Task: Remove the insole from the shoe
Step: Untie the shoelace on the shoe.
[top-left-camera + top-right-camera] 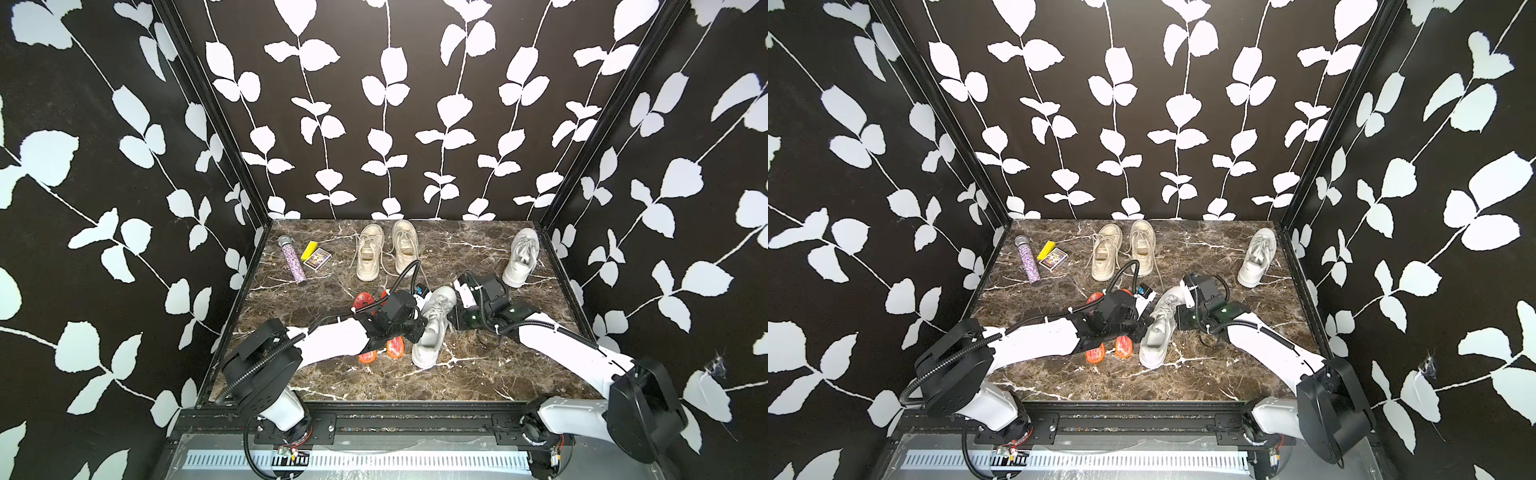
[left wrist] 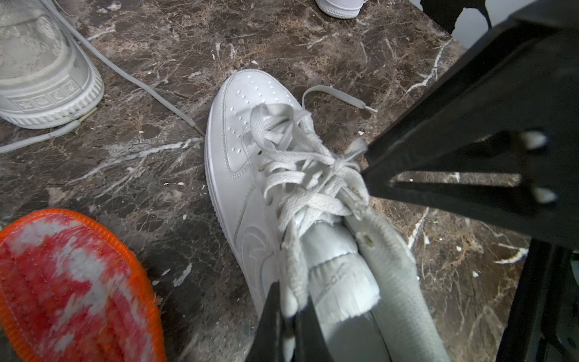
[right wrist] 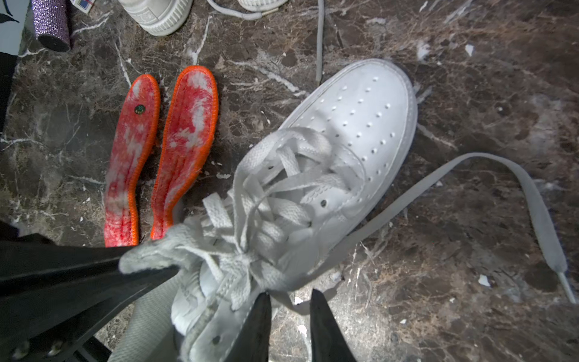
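Note:
A white lace-up shoe (image 1: 436,320) (image 1: 1160,328) lies in the middle of the marble table, toe towards the back. My left gripper (image 1: 422,327) (image 2: 291,301) is shut on the edge of the shoe's opening (image 2: 294,275) beside the frayed tongue (image 2: 338,282). My right gripper (image 1: 454,322) (image 3: 289,297) stands open against the shoe's other side; bare table and a strand of lace show between its fingers. In the right wrist view the shoe (image 3: 360,125) fills the middle, laces tangled. Grey mesh lining (image 2: 398,282) shows in the opening. The insole is hidden inside.
Two orange-rimmed red footbeds (image 3: 131,150) (image 3: 188,138) lie under my left arm beside the shoe. A beige pair of shoes (image 1: 368,253) (image 1: 405,247) stands behind, another white shoe (image 1: 521,257) at back right. A glittery purple tube (image 1: 293,262), yellow block (image 1: 309,249) and card box (image 1: 318,259) are back left.

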`<state>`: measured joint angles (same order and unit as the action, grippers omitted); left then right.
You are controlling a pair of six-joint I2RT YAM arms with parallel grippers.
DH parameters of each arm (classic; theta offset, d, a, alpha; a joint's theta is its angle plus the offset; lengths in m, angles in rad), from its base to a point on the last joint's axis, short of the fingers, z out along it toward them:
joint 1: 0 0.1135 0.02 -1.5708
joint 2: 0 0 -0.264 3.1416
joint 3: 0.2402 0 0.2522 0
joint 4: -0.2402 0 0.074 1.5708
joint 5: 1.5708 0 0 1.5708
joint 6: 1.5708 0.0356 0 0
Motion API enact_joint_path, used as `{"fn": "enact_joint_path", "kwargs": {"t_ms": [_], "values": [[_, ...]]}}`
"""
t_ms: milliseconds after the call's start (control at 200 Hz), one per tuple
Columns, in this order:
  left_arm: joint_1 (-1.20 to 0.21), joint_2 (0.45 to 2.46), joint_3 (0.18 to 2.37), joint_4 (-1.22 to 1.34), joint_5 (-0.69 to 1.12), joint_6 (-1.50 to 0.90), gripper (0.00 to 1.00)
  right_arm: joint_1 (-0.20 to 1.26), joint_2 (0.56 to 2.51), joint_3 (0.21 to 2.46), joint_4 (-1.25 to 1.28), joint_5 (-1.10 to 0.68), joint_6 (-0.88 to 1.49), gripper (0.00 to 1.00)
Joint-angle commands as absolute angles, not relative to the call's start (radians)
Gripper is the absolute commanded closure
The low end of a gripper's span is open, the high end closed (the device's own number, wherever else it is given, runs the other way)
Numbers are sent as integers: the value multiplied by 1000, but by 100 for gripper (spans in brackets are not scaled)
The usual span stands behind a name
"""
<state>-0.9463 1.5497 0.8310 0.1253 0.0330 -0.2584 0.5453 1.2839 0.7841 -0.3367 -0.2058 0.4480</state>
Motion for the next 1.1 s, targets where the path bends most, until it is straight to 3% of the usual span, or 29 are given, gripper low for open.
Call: {"fn": "enact_joint_path", "kwargs": {"t_ms": [0, 380, 620, 785, 1095], "values": [[-942, 1508, 853, 151, 31, -259, 100, 551, 1306, 779, -310, -208, 437, 75], [-942, 1515, 854, 156, 37, -262, 100, 558, 1327, 765, -276, -249, 450, 74], [-942, 1520, 861, 152, 45, -261, 100, 569, 1359, 780, -261, -245, 458, 88], [-941, 1514, 858, 139, 20, -265, 100, 571, 1339, 783, -322, -117, 470, 100], [-941, 1506, 848, 141, -64, -286, 100, 568, 1246, 778, -412, 88, 482, 100]]}}
